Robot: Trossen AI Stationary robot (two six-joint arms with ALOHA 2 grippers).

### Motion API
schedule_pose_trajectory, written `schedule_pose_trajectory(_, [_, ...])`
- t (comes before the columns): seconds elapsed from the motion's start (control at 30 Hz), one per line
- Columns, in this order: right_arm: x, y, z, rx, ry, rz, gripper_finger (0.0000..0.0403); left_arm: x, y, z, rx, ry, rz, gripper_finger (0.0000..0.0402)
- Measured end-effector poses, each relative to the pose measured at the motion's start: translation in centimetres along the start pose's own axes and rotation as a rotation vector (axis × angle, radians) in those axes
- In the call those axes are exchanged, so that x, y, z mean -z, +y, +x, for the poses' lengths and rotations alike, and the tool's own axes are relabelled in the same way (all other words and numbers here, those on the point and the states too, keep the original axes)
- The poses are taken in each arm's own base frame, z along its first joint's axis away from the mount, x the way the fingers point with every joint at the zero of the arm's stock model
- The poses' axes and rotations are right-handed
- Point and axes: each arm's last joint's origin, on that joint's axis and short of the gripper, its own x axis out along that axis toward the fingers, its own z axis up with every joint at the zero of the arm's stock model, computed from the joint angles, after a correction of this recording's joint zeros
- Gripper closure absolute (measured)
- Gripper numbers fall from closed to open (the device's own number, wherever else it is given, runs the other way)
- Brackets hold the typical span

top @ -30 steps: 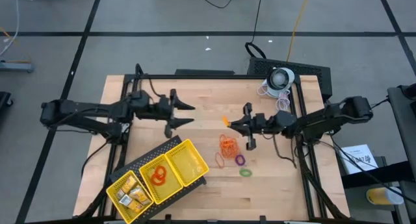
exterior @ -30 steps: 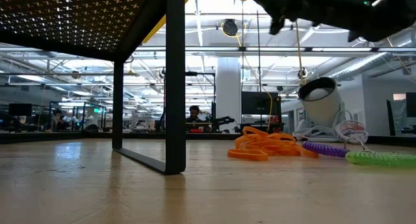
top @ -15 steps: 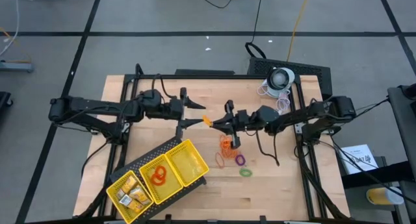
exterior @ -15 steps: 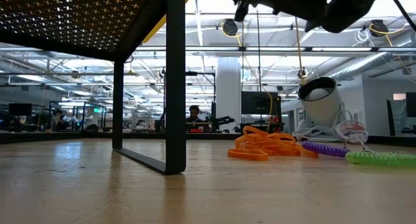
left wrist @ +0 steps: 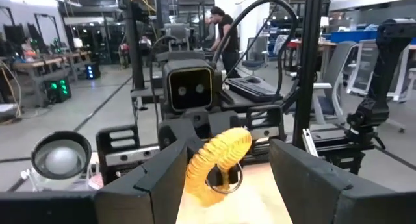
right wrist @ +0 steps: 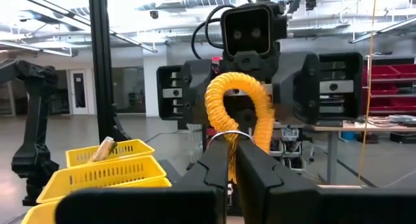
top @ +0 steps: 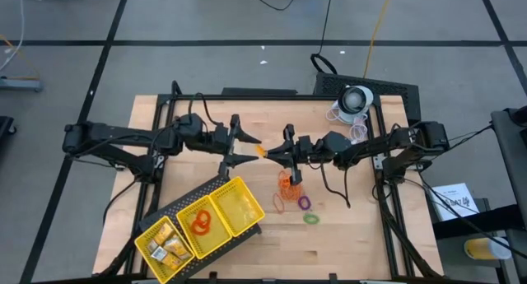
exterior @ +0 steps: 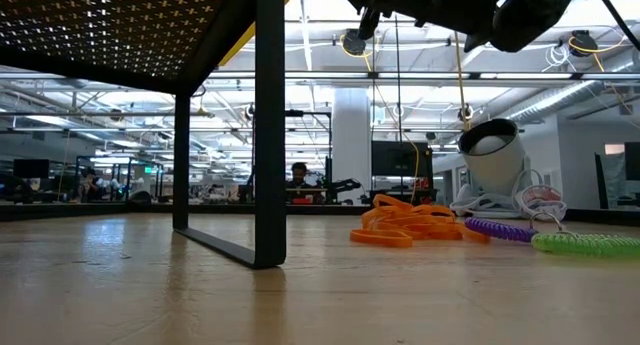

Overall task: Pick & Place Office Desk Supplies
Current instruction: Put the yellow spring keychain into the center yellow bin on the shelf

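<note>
A yellow-orange coiled ring [top: 262,151] hangs above the table's middle, with my right gripper [top: 269,152] shut on it. My left gripper [top: 252,150] faces it from the table's left. It is open, and its fingers [left wrist: 148,182] stand on either side of the ring [left wrist: 220,152] without touching it. More supplies lie on the table: a heap of orange rubber bands [top: 288,185], a purple ring [top: 305,202] and a green ring [top: 310,219]. My right gripper pinches the near side of the ring's loop [right wrist: 229,138] between its two fingers [right wrist: 211,169]. The fingers come nearly level from the table's right, tipped slightly up. The ring [right wrist: 238,107] stands upright beyond the fingertips, lifted clear of the table.
A yellow three-compartment tray [top: 202,226] sits on a black rack at the near left, its leg [exterior: 268,125] showing in the low view. A white round device [top: 356,99] with cables stands at the far right. The bands [exterior: 405,225] and rings [exterior: 500,228] lie below the right arm.
My right gripper has carried the ring toward the table's left and a little up. My left gripper has come toward the right, and its open fingers now flank the ring. Both slowed in the last half second.
</note>
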Motion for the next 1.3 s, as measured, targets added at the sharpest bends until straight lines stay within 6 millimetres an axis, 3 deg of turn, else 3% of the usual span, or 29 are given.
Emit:
schedule_pose_trajectory(0.27, [0.0, 0.0, 0.0, 0.0, -0.001, 0.0, 0.0397, 0.5, 0.0, 0.5, 0.004, 0.009, 0.004, 0.0175])
schedule_pose_trajectory(0.37, [0.0, 0.0, 0.0, 0.0, -0.001, 0.0, 0.0397, 0.6, 0.0, 0.6, 0.005, 0.005, 0.022, 0.0192])
schedule_pose_trajectory(0.77, [0.2, 0.1, 0.0, -0.001, 0.019, 0.002, 0.039, 0.7, 0.0, 0.7, 0.005, 0.006, 0.023, 0.0381])
schedule_pose_trajectory(0.9, [0.5, 0.2, 0.0, -0.037, 0.055, -0.011, 0.0348, 0.3, 0.0, 0.4, 0.004, -0.006, -0.024, 0.0379])
schedule_pose_trajectory(1.07, [-0.8, 0.2, -0.8, -0.033, 0.156, 0.095, 0.0274, -1.2, -0.5, -1.3, 0.009, -0.007, -0.081, 0.0378])
schedule_pose_trajectory(1.3, [-3.0, 0.4, -3.1, 0.004, 0.353, 0.136, 0.022, -2.9, -2.2, -4.9, 0.241, 0.096, -0.409, 0.0376])
